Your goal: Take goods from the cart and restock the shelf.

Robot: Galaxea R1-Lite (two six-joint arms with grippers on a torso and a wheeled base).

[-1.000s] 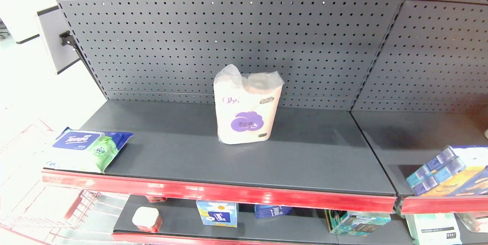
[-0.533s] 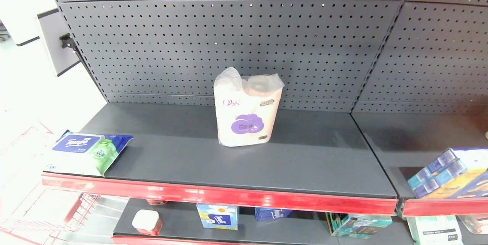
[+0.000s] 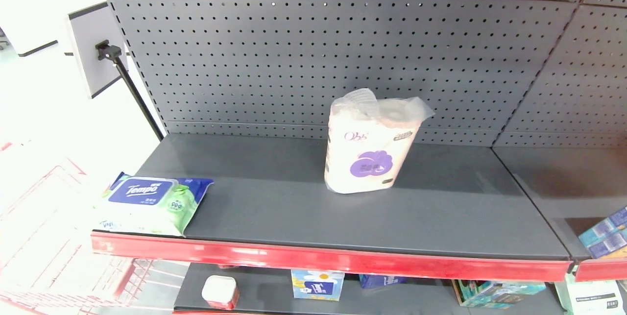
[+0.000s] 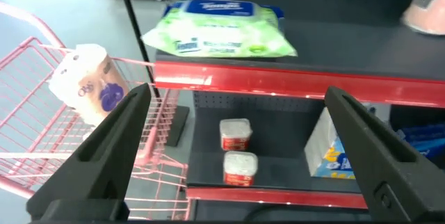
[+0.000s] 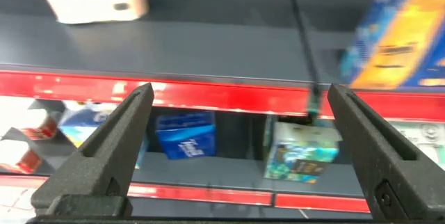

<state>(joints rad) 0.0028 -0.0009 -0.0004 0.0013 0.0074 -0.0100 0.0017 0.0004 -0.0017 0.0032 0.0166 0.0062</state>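
Left gripper (image 4: 237,92) and right gripper (image 5: 240,90) both hang wide open and empty before the shelf (image 3: 274,207).

In the left wrist view I see the left one low in front of the shelf's red edge, near the pink cart (image 4: 160,123), where a toilet roll pack (image 4: 89,85) lies. On the shelf, a second toilet paper pack (image 3: 370,151) stands upright near the pegboard back. A wet wipes pack (image 3: 149,205) lies flat at the front left corner. On the lower shelf are two small jars (image 4: 235,135) and a tissue box (image 3: 317,284).
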